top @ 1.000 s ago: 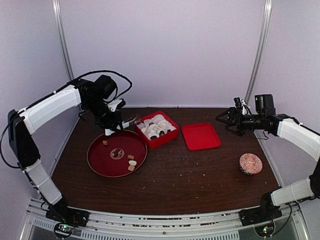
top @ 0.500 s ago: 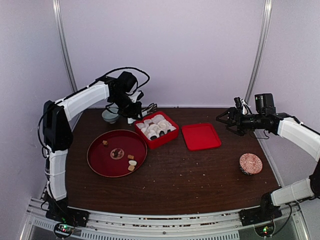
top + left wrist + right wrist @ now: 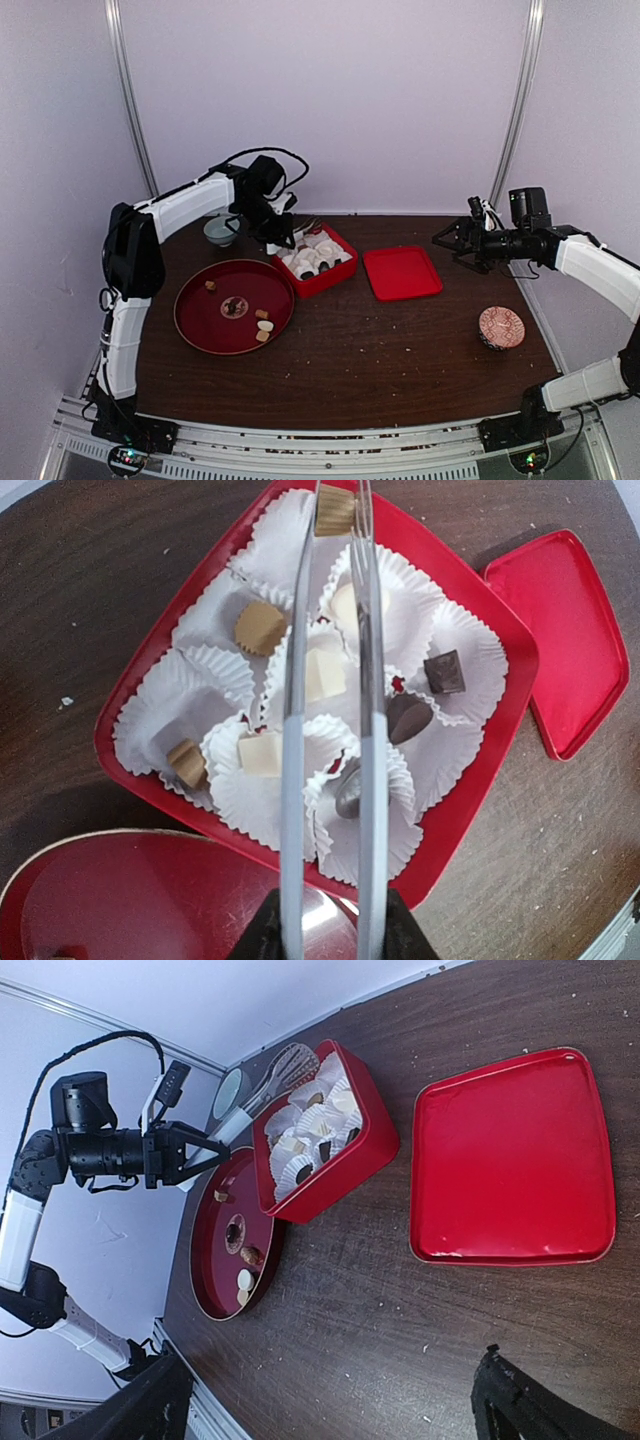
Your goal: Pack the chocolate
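My left gripper (image 3: 277,240) is shut on metal tongs (image 3: 293,730), with its black fingers (image 3: 270,932) at the bottom of the left wrist view. The tong tips pinch a tan chocolate (image 3: 335,513) above the far corner of the red box (image 3: 470,790). The box (image 3: 335,277) is lined with white paper cups, and several hold dark, tan and cream pieces (image 3: 259,627). More chocolates (image 3: 263,325) lie on the round red tray (image 3: 205,320). My right gripper (image 3: 442,243) is open and empty, in the air right of the lid.
The square red lid (image 3: 401,272) lies flat right of the box and also shows in the right wrist view (image 3: 510,1160). A pink patterned bowl (image 3: 501,327) sits near the right edge. A small pale bowl (image 3: 220,231) stands at the back left, behind the tray.
My left arm has swung from above the round tray back and to the right, and the tongs now hang over the red box. The right arm has not moved.
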Robot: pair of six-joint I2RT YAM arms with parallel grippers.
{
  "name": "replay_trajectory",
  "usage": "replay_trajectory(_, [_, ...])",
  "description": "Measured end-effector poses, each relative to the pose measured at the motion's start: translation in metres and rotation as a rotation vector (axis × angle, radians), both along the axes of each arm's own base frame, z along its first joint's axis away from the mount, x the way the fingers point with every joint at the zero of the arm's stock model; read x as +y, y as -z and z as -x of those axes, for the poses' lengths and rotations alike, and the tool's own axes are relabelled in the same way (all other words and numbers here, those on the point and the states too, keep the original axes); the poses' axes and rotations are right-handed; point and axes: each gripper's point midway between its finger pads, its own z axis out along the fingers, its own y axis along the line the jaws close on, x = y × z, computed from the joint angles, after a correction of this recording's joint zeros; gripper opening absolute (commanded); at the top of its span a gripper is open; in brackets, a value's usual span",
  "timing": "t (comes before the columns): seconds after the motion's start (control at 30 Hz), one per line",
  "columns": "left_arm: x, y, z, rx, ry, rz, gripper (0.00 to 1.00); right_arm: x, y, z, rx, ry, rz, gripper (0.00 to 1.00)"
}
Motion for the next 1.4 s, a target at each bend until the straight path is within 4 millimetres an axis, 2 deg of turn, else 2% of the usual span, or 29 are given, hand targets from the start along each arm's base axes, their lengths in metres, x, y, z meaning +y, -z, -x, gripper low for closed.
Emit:
replay_trajectory(0.33, [-0.003,0.016,-0.002,0.024,0.004,-0.006,0.28,0.001,-0.008,-0.004,-0.013,0.0,-0.002,1.0])
replay_trajectory(0.57, [-0.006,0.01,-0.007,0.006,0.002,0.006,0.34,0.001,-0.008,-0.004,-0.017,-0.004,0.002,1.0])
replay_trajectory(0.87, [-0.005,0.004,-0.006,-0.008,0.007,0.009,0.3,0.001,-0.008,-0.004,-0.021,-0.008,0.007,1.0])
replay_trajectory(1.03, [0.021,-0.015,0.027,0.001,0.005,-0.009,0.3,0.001,-0.008,-0.004,-0.022,-0.009,0.008,1.0])
replay_trajectory(1.17, [0.052,-0.05,0.062,-0.044,-0.009,0.006,0.3,0.001,-0.008,-0.004,-0.022,-0.009,0.007,1.0])
replay_trajectory(1.27, [0.076,-0.068,0.086,-0.083,-0.028,0.014,0.3,0.001,-0.008,-0.004,-0.023,-0.009,0.007,1.0])
replay_trajectory(1.33, [0.09,-0.066,0.104,-0.08,-0.039,0.005,0.3,0.001,-0.009,-0.004,-0.024,-0.01,0.006,1.0])
replay_trajectory(1.4, [0.102,-0.054,0.119,-0.057,-0.05,-0.017,0.31,0.001,-0.009,-0.004,-0.024,-0.011,0.005,1.0])
